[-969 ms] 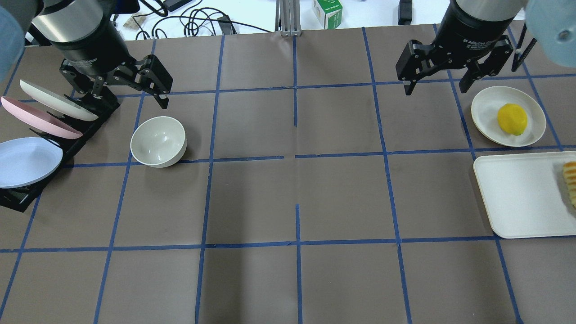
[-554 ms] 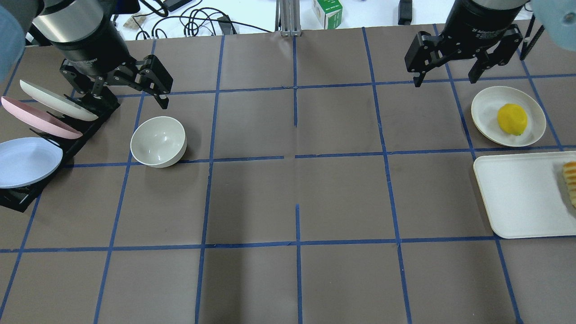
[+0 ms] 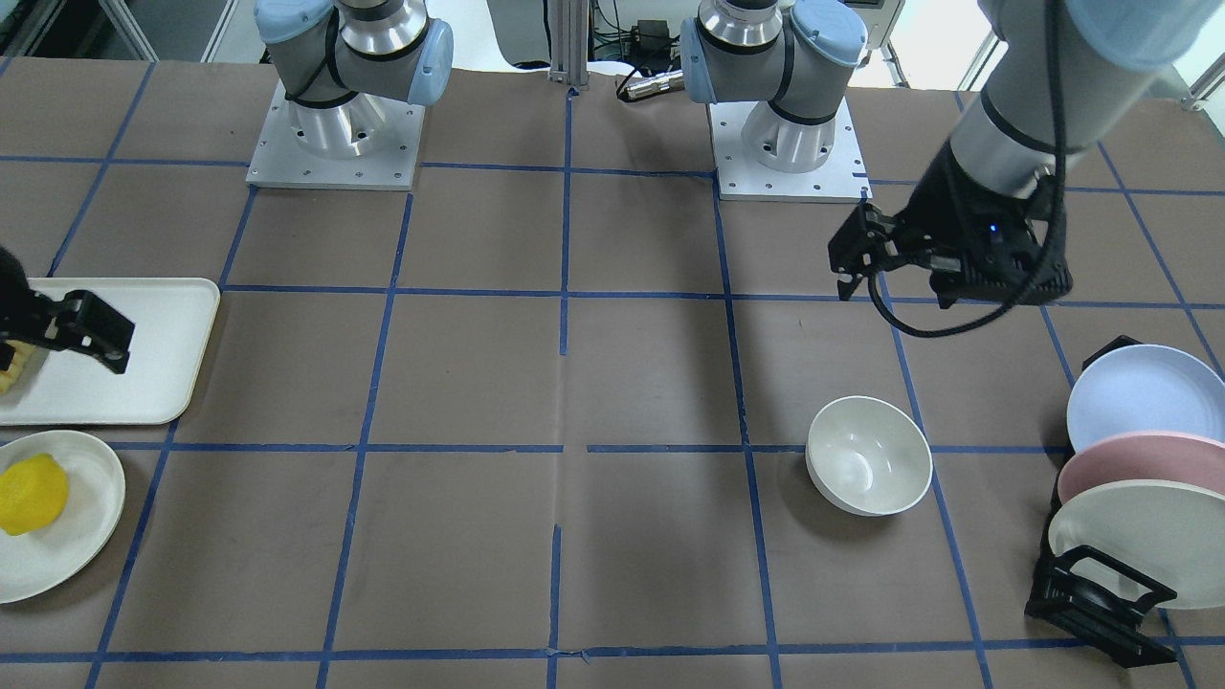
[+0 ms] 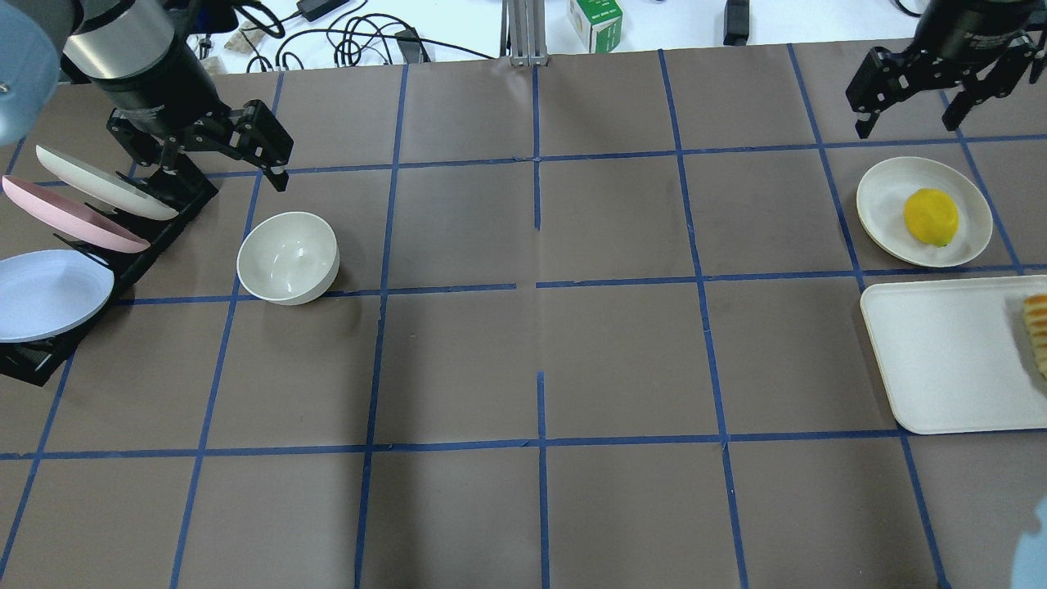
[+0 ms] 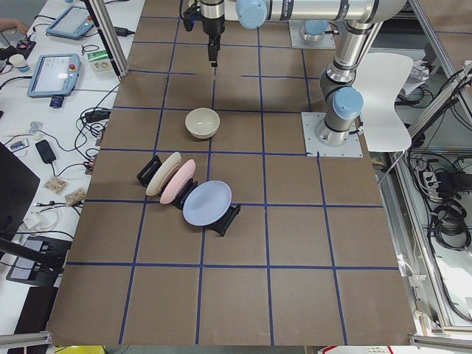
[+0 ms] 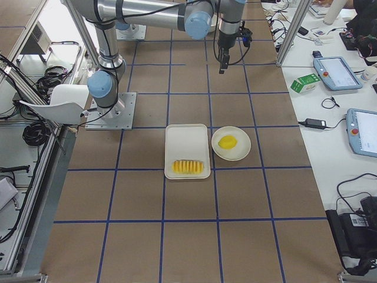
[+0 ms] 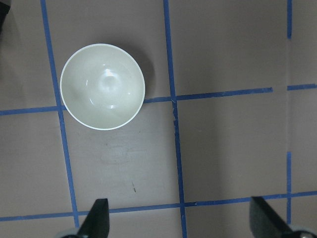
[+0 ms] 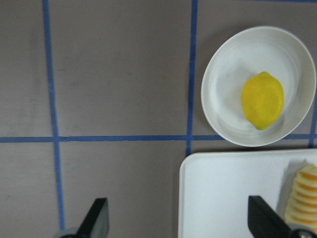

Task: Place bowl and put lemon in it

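The off-white bowl point(image 4: 288, 258) stands upright and empty on the table at the left, also in the front view point(image 3: 869, 469) and the left wrist view point(image 7: 102, 87). The yellow lemon point(image 4: 931, 217) lies on a flat off-white plate point(image 4: 879, 184) at the right, also in the right wrist view point(image 8: 262, 100). My left gripper point(image 4: 222, 168) is open and empty, hanging above and behind the bowl. My right gripper point(image 4: 906, 123) is open and empty, high above the table behind the plate.
A black rack point(image 4: 176, 200) with white, pink and blue plates stands left of the bowl, well below my left gripper. A white tray point(image 4: 941, 352) with a row of fruit slices point(image 4: 1037, 331) lies in front of the lemon's plate. Cables and a green carton point(image 4: 595, 23) lie beyond the far edge.
My right gripper has moved right and toward the far edge, still open. My left gripper has shifted slightly left and back. Bowl and lemon have not moved.
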Available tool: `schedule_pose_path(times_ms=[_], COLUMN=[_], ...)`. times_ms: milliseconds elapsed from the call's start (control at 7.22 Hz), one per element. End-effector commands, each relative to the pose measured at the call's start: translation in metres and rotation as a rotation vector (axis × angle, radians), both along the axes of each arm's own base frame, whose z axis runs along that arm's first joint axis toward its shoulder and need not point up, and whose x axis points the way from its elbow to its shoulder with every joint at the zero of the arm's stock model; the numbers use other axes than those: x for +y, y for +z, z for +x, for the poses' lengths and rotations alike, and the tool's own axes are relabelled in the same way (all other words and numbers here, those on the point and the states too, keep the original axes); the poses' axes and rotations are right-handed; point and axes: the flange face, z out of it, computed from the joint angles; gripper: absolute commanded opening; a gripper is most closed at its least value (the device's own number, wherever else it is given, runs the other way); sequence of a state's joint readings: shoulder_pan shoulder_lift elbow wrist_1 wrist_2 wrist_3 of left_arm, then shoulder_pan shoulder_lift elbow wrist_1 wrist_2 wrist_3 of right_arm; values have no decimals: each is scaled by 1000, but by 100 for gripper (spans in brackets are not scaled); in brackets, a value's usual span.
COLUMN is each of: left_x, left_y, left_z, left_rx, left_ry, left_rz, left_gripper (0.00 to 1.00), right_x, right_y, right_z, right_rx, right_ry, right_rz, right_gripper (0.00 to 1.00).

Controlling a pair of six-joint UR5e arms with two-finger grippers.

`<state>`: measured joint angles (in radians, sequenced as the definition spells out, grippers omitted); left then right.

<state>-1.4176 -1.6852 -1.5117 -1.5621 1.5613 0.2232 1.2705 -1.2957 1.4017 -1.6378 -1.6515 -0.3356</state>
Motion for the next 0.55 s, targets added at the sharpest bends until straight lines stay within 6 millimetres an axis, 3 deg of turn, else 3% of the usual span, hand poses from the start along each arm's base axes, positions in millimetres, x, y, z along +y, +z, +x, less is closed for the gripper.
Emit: schedule_pose_path(times_ms=[0,277,415], left_x=[-55,-91,-99], left_y=[-80,-151,-180], left_z=[83,115,128], left_rx=[12,17,36], left_ry=[-8,23,36], left_rz=[13,17,26], left_gripper=[100,100,100], right_x=[-39,-50,-52], right_y=[-89,-151,-177], right_z=[-94,-146,-156], right_rx=[-10,-31,-46], right_ry=[109,173,185], right_rz=[4,14,32], right_gripper=[100,100,100])
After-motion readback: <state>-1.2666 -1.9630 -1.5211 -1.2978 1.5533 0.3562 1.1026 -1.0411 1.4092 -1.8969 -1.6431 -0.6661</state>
